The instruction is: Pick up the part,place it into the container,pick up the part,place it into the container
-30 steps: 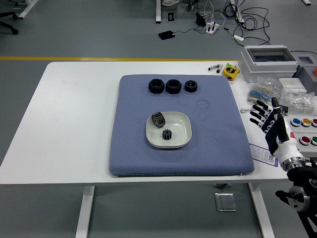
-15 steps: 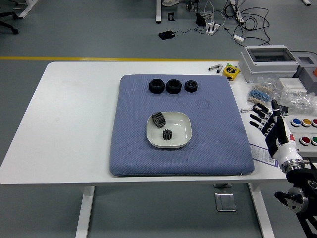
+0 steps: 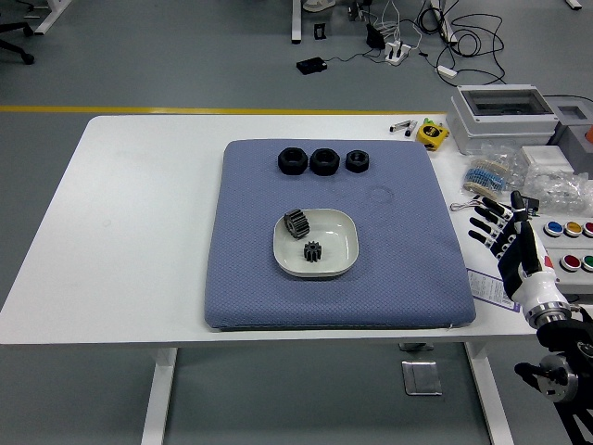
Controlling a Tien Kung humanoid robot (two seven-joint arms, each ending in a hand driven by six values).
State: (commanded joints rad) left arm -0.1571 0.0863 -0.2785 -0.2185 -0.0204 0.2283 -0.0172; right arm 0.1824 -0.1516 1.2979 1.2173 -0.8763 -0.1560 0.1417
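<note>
Gears (image 3: 303, 235) sit in dish (image 3: 344, 243); right robot hand (image 3: 505, 236), fingers spread, at table edge.

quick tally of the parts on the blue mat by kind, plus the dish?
Gears in the white dish: 2, the larger gear and the smaller gear
Black nuts in a row at the mat's far edge: 3, left nut, middle nut, right nut
White dish: 1
Total: 6

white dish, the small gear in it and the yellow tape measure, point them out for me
white dish (image 3: 343, 243), head view, bare inner floor on its right side
small gear (image 3: 312, 250), head view, centre of the gear
yellow tape measure (image 3: 432, 133), head view, middle of its body
</note>
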